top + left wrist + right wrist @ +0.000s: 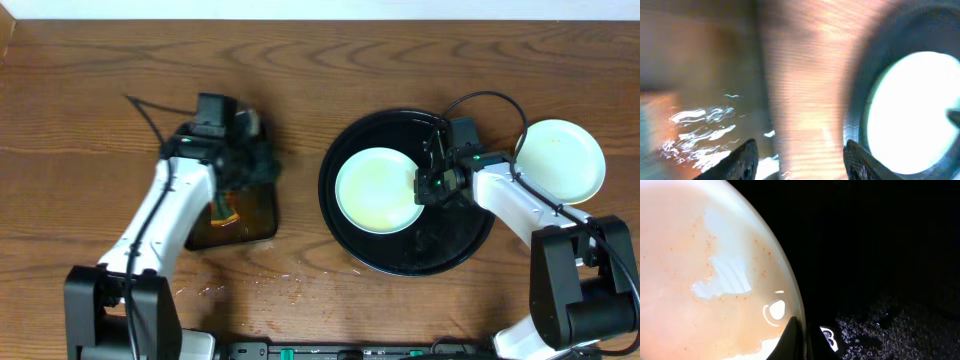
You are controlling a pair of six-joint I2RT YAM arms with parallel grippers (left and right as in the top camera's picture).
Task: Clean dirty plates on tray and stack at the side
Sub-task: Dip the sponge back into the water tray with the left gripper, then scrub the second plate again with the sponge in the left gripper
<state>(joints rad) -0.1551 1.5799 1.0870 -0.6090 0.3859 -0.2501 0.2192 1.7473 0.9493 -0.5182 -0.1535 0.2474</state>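
Observation:
A pale yellow plate (375,190) with small orange specks lies on the round black tray (400,255). My right gripper (428,186) is shut on this plate's right rim. In the right wrist view one finger lies over the rim and the other under it (805,330), with the plate (705,270) at the left and the tray (880,240) at the right. A mint-white plate (562,160) lies on the wooden tabletop right of the tray. A third plate is not seen. My left gripper (250,165) is open and empty over the small tray; its fingers (800,160) show in a blurred view.
A small dark rectangular tray (258,215) holding a sponge (226,208) lies left of the black tray. Wet specks lie on the black tray's floor (880,325). Small bits lie on the table near the front edge (270,285).

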